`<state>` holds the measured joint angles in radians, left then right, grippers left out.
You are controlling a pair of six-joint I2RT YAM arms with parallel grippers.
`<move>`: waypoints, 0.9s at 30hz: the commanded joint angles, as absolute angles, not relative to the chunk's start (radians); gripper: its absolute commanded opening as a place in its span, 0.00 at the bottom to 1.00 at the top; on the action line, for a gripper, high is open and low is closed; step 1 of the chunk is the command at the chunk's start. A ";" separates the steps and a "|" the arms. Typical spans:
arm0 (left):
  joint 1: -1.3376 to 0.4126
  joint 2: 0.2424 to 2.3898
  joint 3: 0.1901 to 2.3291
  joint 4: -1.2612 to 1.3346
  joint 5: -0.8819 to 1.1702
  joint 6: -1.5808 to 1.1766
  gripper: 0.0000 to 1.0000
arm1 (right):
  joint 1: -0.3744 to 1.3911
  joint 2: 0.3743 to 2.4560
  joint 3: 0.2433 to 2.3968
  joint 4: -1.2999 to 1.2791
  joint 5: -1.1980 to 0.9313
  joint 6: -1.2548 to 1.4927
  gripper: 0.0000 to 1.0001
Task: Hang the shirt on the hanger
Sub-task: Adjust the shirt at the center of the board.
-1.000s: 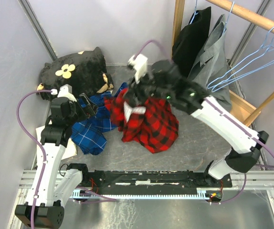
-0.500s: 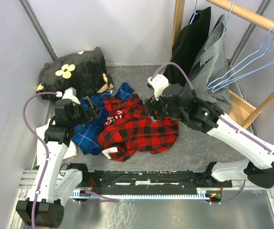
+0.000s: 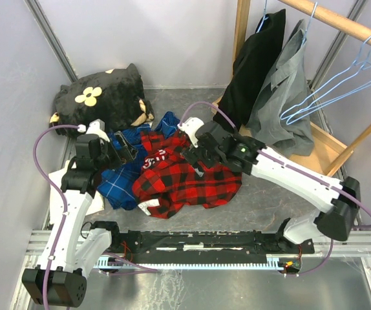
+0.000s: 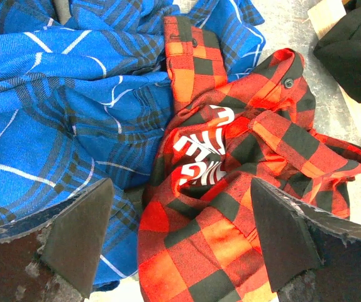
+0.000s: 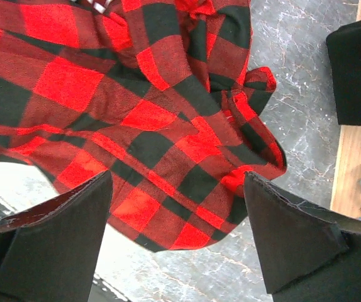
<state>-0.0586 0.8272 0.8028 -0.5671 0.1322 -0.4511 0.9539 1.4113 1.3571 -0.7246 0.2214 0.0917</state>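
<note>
lying crumpled on the grey worktop [image 3: 269,194], the shirt [image 3: 189,177] is seen near the middle of the overhead view, with part of its white lettering turned upward at its left end. a blue plaid shirt [image 3: 124,174] is bunched against that left end, the two garments touching and partly overlapped. the left fingers [image 4: 73,239] are spread wide with nothing pinched between them; they are held over the place where the two garments meet, and the white lettering is framed in the gap. the right fingers [image 5: 287,239] are likewise spread wide and empty, held over the right part of the red-and-black cloth, where a folded edge is bunched against the marbled surface. whether either pair is touching the fabric cannot be told. the hanger [image 3: 328,90] is hung among others alike on a wooden rail [image 3: 340,22] at the upper right, well apart from the shirt. a black garment [image 3: 256,58] and a grey garment [image 3: 282,90] are hung at the back right, between the hangers and the shirt. a black plush cushion [image 3: 101,97] with a cream flower is set at the back left.
</note>
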 commanded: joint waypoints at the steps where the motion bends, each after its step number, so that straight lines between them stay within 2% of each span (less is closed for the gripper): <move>1: -0.060 0.788 0.821 -0.539 0.127 -0.432 0.95 | 0.889 1.511 1.454 -0.705 0.220 -0.036 0.93; 11: -0.060 0.790 0.819 -0.556 0.130 -0.422 0.95 | 0.751 1.720 1.687 -0.897 -0.144 -0.280 0.94; 18: -0.060 0.795 0.812 -0.554 0.141 -0.413 0.95 | 0.722 1.802 1.744 -0.985 -0.371 -0.351 0.92; 27: -0.060 0.786 0.789 -0.539 0.142 -0.416 0.94 | 0.715 1.905 1.750 -0.993 -0.335 -0.369 0.89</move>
